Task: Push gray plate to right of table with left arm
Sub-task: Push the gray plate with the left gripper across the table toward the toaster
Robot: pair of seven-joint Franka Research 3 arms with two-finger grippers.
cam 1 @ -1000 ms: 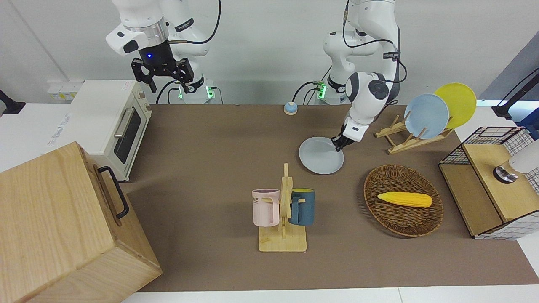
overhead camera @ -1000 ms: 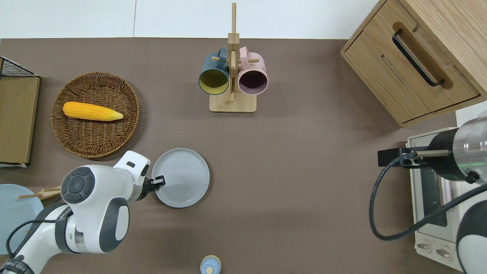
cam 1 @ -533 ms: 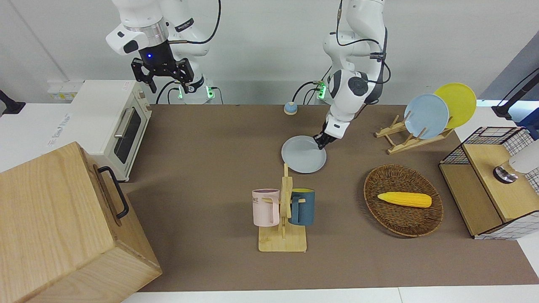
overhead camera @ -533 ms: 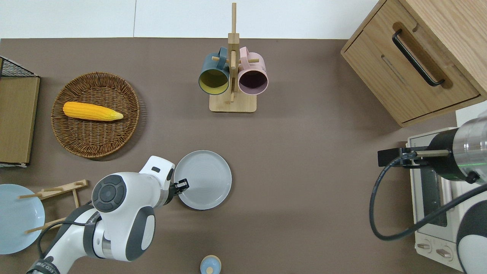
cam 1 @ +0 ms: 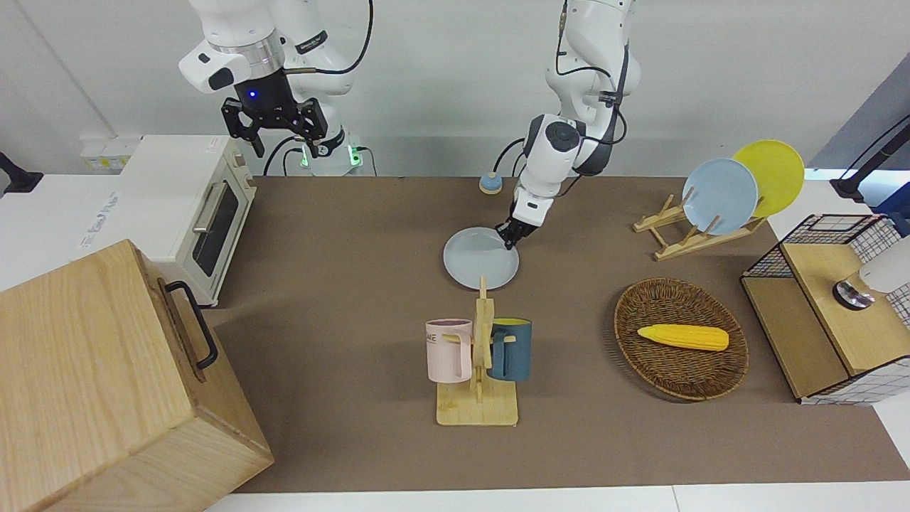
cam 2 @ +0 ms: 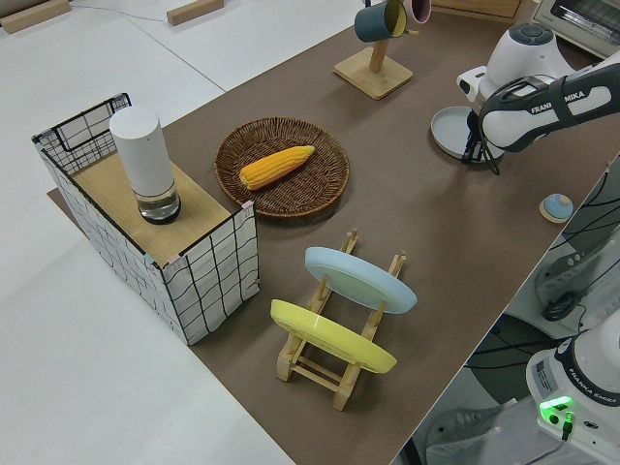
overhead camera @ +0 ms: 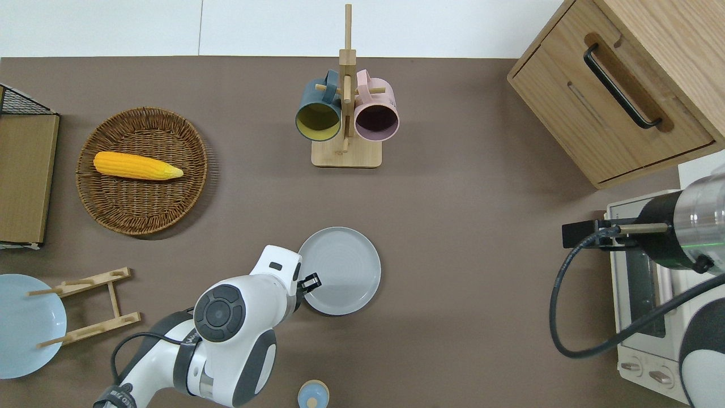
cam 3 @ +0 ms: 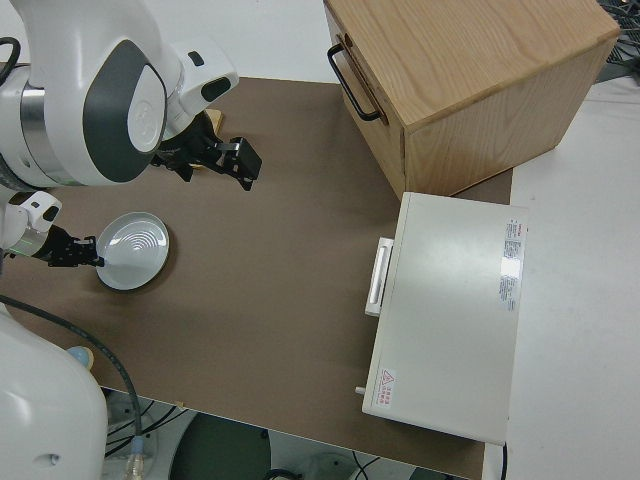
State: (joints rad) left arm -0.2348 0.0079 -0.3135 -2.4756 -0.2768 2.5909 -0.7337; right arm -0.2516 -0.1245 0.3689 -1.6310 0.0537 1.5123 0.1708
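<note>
The gray plate (cam 1: 480, 258) lies flat on the brown table (cam 1: 341, 235), near its middle; it also shows in the overhead view (overhead camera: 340, 271) and the left side view (cam 2: 449, 129). My left gripper (cam 1: 509, 242) is low at the table, fingers shut. Its tip rests against the plate's rim on the side toward the left arm's end, as the overhead view (overhead camera: 310, 281) shows. My right gripper (cam 1: 274, 126) is parked, open and empty.
A mug rack (cam 1: 478, 355) with a pink and a blue mug stands just farther from the robots than the plate. A wicker basket (cam 1: 665, 299) with corn and a plate rack (cam 1: 718, 195) are toward the left arm's end. A toaster oven (cam 1: 192, 213) and a wooden box (cam 1: 106, 384) are at the right arm's end.
My left gripper has slid toward the right arm's end of the table, and the gray plate has moved with it, about one plate width in all. The right arm has not moved.
</note>
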